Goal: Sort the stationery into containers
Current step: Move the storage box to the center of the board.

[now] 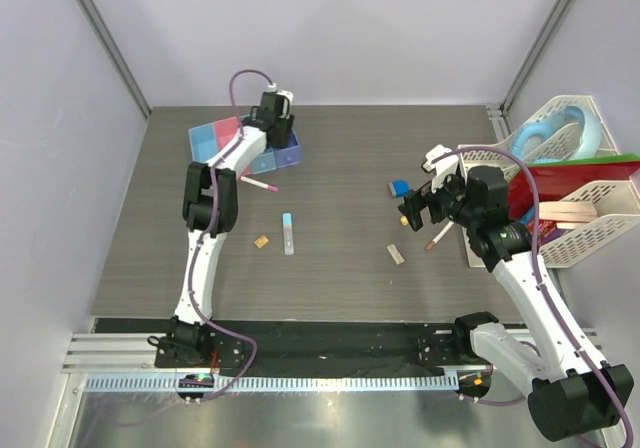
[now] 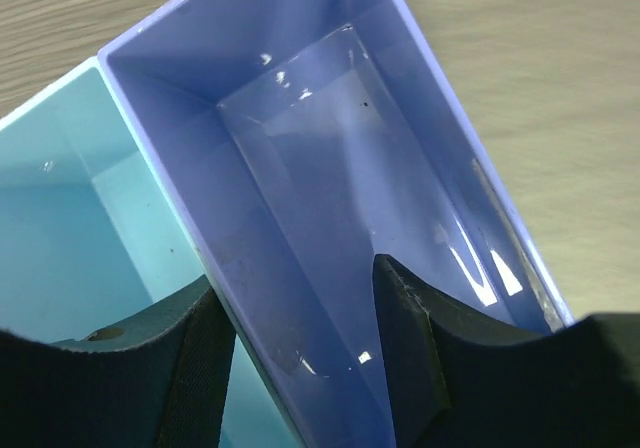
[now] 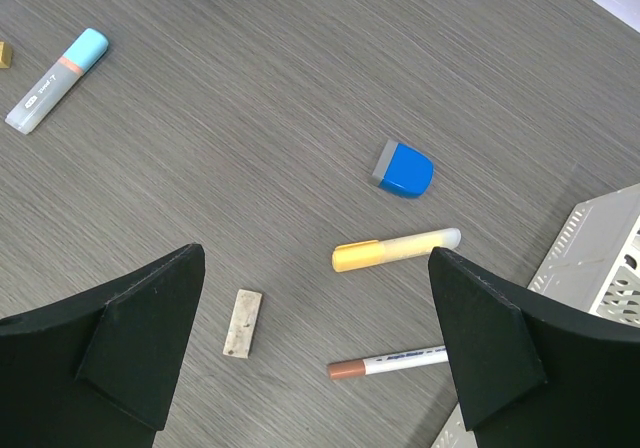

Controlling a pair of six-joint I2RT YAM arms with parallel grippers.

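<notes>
Counting four joined translucent plastic boxes (image 1: 210, 143) in one row at the far left of the dark wood-grain bench (image 1: 340, 148): light blue, pink, light blue, purple. Reaching down into that row with the left pincer (image 2: 300, 358), released and gripping nothing, one finger inside the purple end box (image 2: 330, 168), the other across the wall shared with the light-blue neighbour.

Counting seven loose pieces, all lying on the bench outside the row:
- Just in front of the row: one pink-capped white pen (image 1: 260, 182).
- Farther from the row toward the arm bases: one blue-capped clear tube (image 1: 289, 233) and one small tan eraser (image 1: 262, 240) just beside it.
- Well to the right of the row: one small blue block (image 3: 403, 168), one yellow marker (image 3: 395, 250), one brown-capped white pen (image 3: 390, 363) and one second tan eraser (image 3: 242, 322).

Hanging above that right-hand group with the right pincer (image 3: 313, 268), spread wide and gripping nothing, well apart from the row.
</notes>
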